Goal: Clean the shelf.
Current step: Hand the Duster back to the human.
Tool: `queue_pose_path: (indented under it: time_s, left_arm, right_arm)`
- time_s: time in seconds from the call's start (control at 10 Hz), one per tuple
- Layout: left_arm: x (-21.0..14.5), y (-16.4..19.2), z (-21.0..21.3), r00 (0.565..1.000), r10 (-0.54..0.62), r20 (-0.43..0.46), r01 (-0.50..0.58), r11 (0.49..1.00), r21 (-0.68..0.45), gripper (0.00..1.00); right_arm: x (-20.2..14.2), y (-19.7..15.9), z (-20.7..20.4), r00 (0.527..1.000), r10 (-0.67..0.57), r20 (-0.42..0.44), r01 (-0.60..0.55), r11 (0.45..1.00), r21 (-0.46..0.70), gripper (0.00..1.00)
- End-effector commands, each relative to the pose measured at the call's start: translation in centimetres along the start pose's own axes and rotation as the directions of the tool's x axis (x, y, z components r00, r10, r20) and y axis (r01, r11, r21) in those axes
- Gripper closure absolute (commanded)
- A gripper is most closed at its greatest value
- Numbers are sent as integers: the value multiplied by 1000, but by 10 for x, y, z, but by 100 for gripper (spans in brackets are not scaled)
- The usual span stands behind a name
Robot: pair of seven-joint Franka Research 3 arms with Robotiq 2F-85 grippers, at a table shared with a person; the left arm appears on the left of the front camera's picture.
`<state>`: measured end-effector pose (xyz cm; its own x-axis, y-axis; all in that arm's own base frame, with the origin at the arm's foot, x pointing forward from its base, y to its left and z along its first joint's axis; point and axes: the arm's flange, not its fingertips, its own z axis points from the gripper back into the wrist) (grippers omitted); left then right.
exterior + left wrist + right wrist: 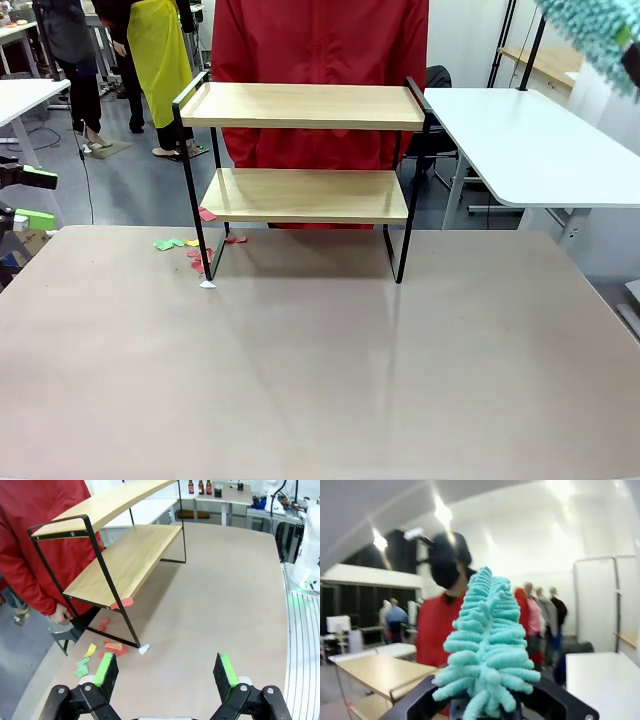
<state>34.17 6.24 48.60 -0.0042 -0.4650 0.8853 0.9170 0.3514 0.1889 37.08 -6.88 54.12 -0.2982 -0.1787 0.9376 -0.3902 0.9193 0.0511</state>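
The shelf stands at the table's far middle, two light wooden boards in a thin black frame; the left wrist view has it ahead on the left. A red paper scrap hangs at the lower board's corner. More coloured scraps lie on the table by the shelf's left foot. My left gripper is open and holds nothing; its green pads show at the left edge. High at the right, my right gripper is shut on a teal fluffy duster, which also shows top right.
A person in a red jacket stands right behind the shelf, one hand low by its left end. A white table stands at the right rear. The brown table stretches bare in front of the shelf.
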Motion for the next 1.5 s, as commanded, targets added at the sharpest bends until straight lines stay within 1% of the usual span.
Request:
queue_pose_path:
  time_s: [0.0,0.2,0.4,0.6,0.7,0.8,0.9,1.4]
  left_arm:
    - [0,3,-3,999,-24,28,23,1000,9,0]
    - [0,3,-3,999,-24,28,23,1000,9,0]
    - [0,3,-3,999,-24,28,23,1000,9,0]
    - [0,3,-3,999,-24,28,23,1000,9,0]
    - [0,3,-3,999,-24,28,23,1000,9,0]
    - [0,3,-3,999,-24,28,23,1000,9,0]
    - [0,3,-3,999,-24,28,23,1000,9,0]
    - [0,3,-3,999,-24,28,23,1000,9,0]
  right_arm:
    - [-35,43,83,993,17,-113,-30,993,-115,84]
    - [-48,27,94,968,14,-249,-60,983,-176,84]
    - [-74,21,108,925,2,-379,-86,975,-205,84]
    - [-91,23,117,894,-14,-447,-85,976,-200,84]
    - [-98,23,119,884,-11,-468,-96,974,-204,84]
    - [-107,24,113,873,-26,-487,-64,984,-168,84]
    - [-79,-5,44,891,-64,-449,-42,974,-221,84]
    - [-79,-5,44,891,-64,-449,-42,974,-221,84]
